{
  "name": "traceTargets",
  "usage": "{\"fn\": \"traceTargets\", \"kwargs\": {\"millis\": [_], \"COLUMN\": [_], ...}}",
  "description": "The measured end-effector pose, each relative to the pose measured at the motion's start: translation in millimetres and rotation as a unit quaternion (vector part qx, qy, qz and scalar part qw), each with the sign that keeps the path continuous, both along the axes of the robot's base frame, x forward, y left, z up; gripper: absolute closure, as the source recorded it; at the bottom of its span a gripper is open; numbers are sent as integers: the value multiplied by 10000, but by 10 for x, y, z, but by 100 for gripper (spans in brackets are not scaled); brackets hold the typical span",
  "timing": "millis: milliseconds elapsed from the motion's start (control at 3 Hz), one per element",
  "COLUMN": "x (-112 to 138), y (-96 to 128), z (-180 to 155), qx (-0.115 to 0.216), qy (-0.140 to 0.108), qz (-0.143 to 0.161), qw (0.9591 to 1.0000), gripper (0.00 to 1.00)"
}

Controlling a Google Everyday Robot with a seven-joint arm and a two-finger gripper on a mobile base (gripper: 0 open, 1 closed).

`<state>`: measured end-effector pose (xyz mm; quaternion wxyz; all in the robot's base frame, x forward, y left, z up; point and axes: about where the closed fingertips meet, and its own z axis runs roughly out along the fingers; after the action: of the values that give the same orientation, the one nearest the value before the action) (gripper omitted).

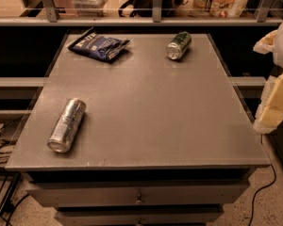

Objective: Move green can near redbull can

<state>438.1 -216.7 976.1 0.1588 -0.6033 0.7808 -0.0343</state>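
Drawer fronts point(85, 194): sitting stacked under the near edge of the top, flat and grey, with small metal knobs at the middle.
Table point(155, 117): showing a roughly square, matt grey top with a faint speckle.
Redbull can point(67, 125): lying on its side near the front left corner; a tall, slim, silver cylinder with one round end turning toward the near edge.
Gripper point(276, 95): hanging at the right border of the view, just beyond the table's right edge; showing as blocky whitish and yellow-tan parts; how far it is opening cannot be told; touching neither can.
Green can point(179, 45): lying on its side near the rear right of the top, well apart from the gripper, to its left and farther back; lying diagonally across the table from the redbull can; short and stout, dark green patterned body, silver end facing forward.
Chip bag point(99, 45): lying flat at the rear left, dark blue and crinkled.
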Motion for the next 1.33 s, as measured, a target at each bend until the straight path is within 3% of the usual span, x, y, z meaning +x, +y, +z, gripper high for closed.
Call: {"fn": "traceTargets", "kwargs": {"millis": [333,667,1000,1333], "x": [0,100,322,662], "y": [0,34,74,175], "z": [0,7,-12,-46], "qx": [1,329,889,1407], "qy": [-1,-224,-524,-844], "qz": [0,7,-20,-62], "qw": [10000,9992,9947,9864], "gripper": [0,0,0,0]}}
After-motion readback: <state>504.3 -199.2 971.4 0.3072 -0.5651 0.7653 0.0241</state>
